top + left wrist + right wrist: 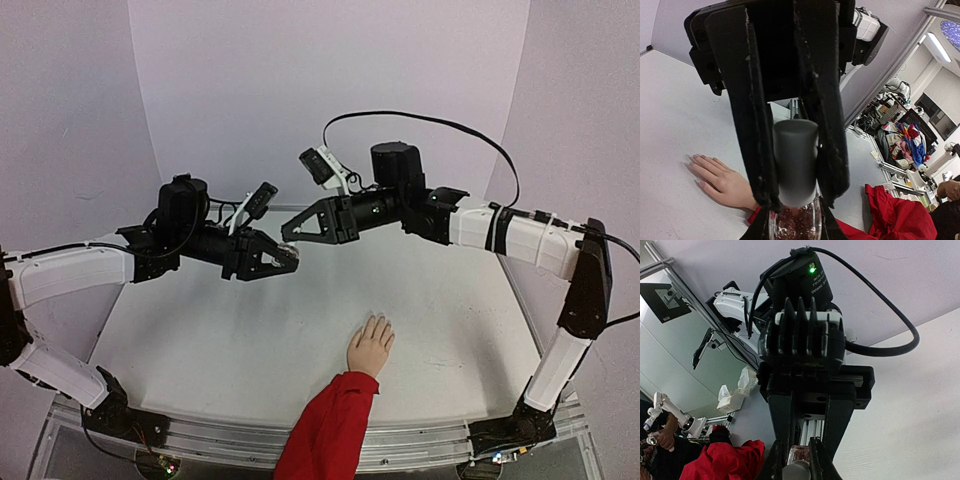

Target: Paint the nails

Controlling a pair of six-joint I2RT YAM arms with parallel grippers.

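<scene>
My left claw was clamped on the grey cap (796,160) of the little bottle (795,226). My right claw was clamped on the glass part. Both were up in the air, nose to nose.

The cap sat on the bottle, so I think the job was to open it. To do that well, my right claw should hold tight and not move. My left one should turn the cap, then pull straight out so no paint drips.

The bottle was see-through, with pinky-red sparkly paint inside. I could not see how full it was.

The nails (693,156) were well below, on the pale hand (371,345). The hand, with its red sleeve (325,430), lay flat on the white table (200,340).
</scene>
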